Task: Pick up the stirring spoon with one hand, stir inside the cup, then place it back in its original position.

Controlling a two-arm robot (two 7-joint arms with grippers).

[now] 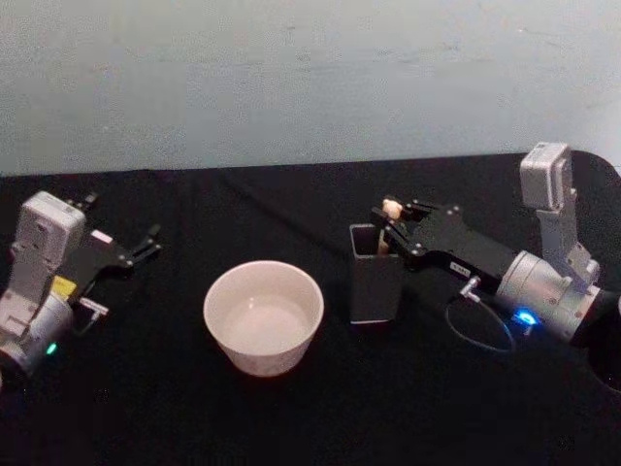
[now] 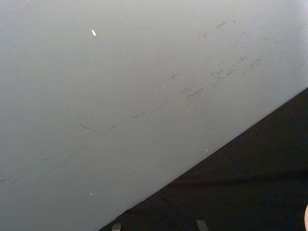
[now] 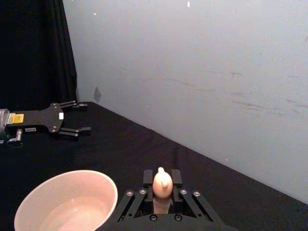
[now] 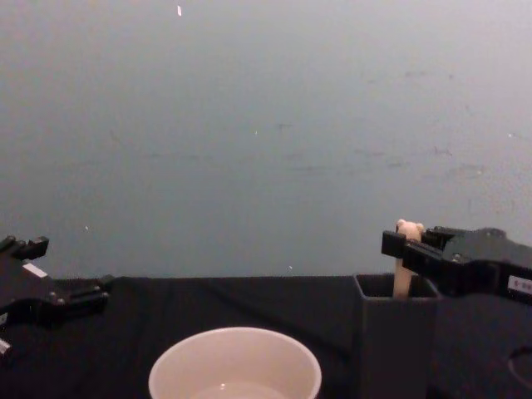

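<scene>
The right claw [image 1: 391, 225] is pinching the beige bear-topped stirring spoon [image 1: 391, 210] standing in the tall dark square holder [image 1: 375, 275]. It should be opening to release the spoon there, the stirring in the round cream cup [image 1: 263, 316] already done. The left claw [image 1: 146, 243] is waiting, fingers apart.

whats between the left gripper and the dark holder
The cup sits between the left gripper and the holder in the head view, on black cloth.

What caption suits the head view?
Right gripper closed on the stirring spoon in its holder, beside the cup.
</scene>
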